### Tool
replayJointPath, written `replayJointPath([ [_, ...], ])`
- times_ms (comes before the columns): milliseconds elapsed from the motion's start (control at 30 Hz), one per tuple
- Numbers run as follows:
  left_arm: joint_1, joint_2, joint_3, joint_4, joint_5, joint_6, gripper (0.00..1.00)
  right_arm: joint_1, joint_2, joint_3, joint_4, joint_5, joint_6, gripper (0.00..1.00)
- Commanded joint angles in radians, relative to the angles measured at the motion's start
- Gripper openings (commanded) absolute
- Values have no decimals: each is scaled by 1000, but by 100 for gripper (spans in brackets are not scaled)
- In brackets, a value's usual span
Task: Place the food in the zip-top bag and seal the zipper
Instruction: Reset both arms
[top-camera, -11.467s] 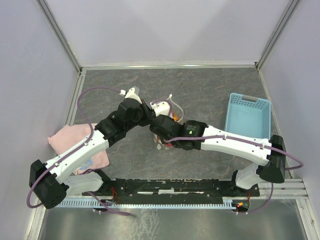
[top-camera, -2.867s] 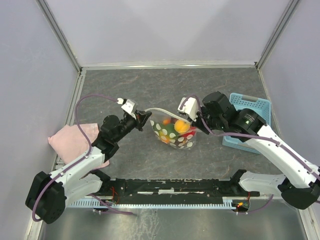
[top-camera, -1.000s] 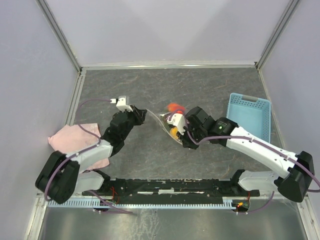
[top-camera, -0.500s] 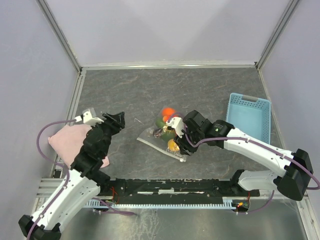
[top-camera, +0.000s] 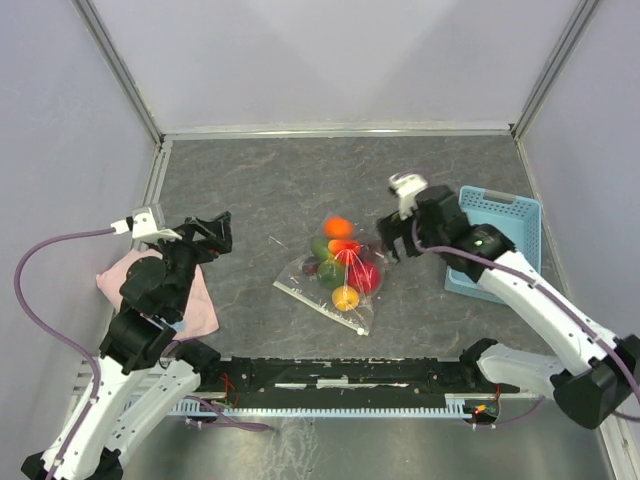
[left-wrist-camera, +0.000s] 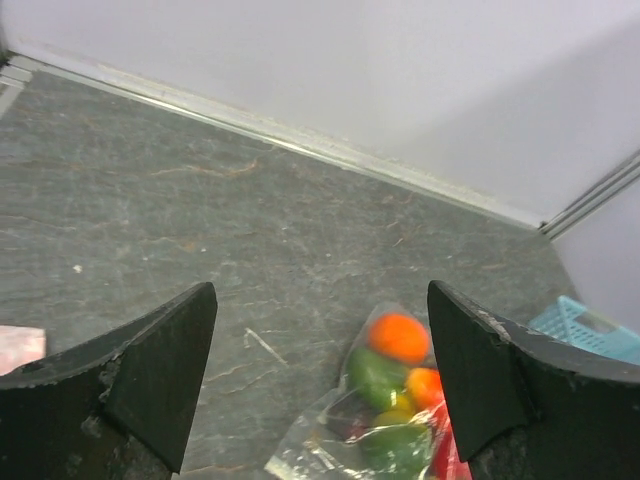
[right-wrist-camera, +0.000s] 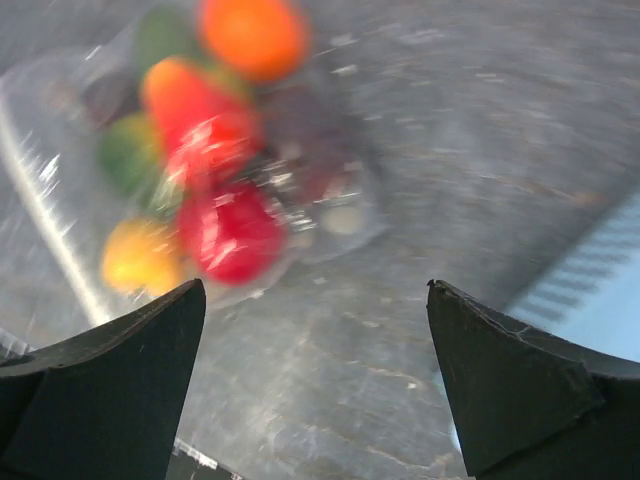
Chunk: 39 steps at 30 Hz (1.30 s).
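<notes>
The zip-top bag (top-camera: 335, 278) lies flat on the table, free of both grippers. The food shows through it: an orange fruit (top-camera: 338, 227) at the far end, a green one (top-camera: 320, 247), a red one (top-camera: 365, 275) and a yellow one (top-camera: 345, 297). The zipper (top-camera: 322, 308) runs along the bag's near-left edge. My left gripper (top-camera: 214, 238) hangs open well to the bag's left, over the pink cloth's edge. My right gripper (top-camera: 398, 240) is open just right of the bag. The bag (left-wrist-camera: 390, 410) lies ahead of the left gripper (left-wrist-camera: 320, 380). The red fruit (right-wrist-camera: 235, 230) lies left of the right gripper (right-wrist-camera: 315, 380).
A light-blue basket (top-camera: 495, 235) stands at the right, beside my right arm. A pink cloth (top-camera: 195, 300) lies at the left under my left arm. A thin pale sliver (top-camera: 277, 243) rests on the table left of the bag. Walls close in the back and both sides.
Both grippers have opened and let go of the bag, which now lies flat. The left arm has drawn back to the left, and the right arm has swung right toward the basket.
</notes>
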Motion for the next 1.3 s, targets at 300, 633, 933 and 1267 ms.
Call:
replayJointPath([
  [300, 4, -75, 75, -93, -145, 233, 99, -485, -431, -136, 53, 327, 229, 99],
  [633, 4, -251, -54, 38, -62, 271, 100, -485, -784, -197, -1, 398, 183, 99],
  [933, 4, -342, -118, 81, -62, 293, 100, -485, -945, -289, 45, 446, 174, 99],
  [1267, 14, -332, -140, 94, -35, 282, 100, -486, -934, -286, 39, 424, 168, 99],
])
